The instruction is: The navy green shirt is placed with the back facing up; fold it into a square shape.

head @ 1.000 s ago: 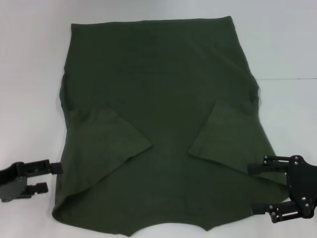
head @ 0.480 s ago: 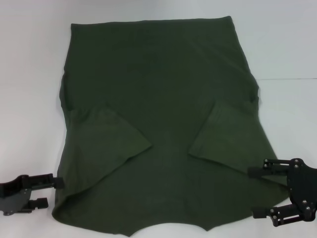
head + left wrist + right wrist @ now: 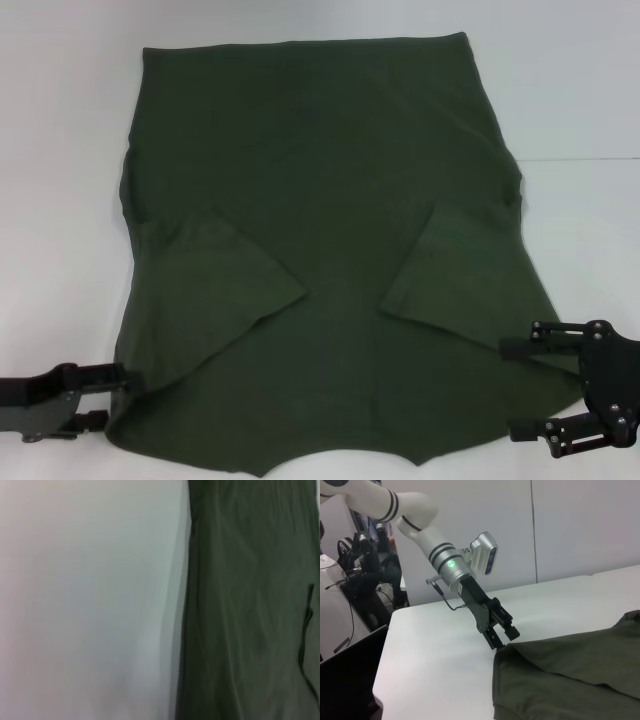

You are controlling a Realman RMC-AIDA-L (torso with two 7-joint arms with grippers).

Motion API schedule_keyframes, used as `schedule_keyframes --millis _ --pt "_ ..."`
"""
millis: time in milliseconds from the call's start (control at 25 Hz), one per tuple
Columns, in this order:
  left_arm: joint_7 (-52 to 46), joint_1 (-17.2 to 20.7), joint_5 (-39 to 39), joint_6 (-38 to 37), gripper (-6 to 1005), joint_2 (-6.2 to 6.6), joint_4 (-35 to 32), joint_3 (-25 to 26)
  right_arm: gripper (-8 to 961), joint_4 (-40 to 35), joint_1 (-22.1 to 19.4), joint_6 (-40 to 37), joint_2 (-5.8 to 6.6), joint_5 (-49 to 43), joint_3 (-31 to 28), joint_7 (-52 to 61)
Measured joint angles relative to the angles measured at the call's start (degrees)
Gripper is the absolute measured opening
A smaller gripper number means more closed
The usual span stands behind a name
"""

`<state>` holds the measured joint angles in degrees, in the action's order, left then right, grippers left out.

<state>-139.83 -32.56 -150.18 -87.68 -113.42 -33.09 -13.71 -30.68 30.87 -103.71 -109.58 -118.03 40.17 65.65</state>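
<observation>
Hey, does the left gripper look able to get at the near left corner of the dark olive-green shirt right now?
Probably yes. The left gripper sits at the dark olive-green shirt edge beside that corner, with only bare white table around it and nothing in between.

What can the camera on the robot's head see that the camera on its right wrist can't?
Only the head view shows the right gripper, jaws open beside the shirt's near right corner, and both sleeves folded inward. Only the right wrist view shows the left arm's white and silver upper part and the room behind. Both show the dark olive-green short-sleeved shirt on the white table, with the left gripper at its near left corner.
</observation>
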Motion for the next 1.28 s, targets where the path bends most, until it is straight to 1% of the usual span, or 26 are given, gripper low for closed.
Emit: schedule_keyframes --millis 120,600,1080,1280 --pt "-0.24 -0.51 -0.04 0.54 843 0.01 0.51 -1.33 915 0.00 0.06 -0.01 -0.02 -0.01 0.00 0.10" --pt "-1.91 -2.14 0.03 1.81 823 0.30 2.09 -1.41 915 0.06 0.30 -0.18 -0.09 -0.01 0.00 0.17" --pt "-2.44 -2.25 -0.02 2.04 803 0.31 2.16 -2.33 915 0.18 0.33 -0.18 -0.21 -0.01 0.00 0.27" --pt "-2.46 -2.25 -0.02 1.82 608 0.31 2.16 -2.36 915 0.27 0.31 -0.17 -0.31 0.00 -0.04 0.27"
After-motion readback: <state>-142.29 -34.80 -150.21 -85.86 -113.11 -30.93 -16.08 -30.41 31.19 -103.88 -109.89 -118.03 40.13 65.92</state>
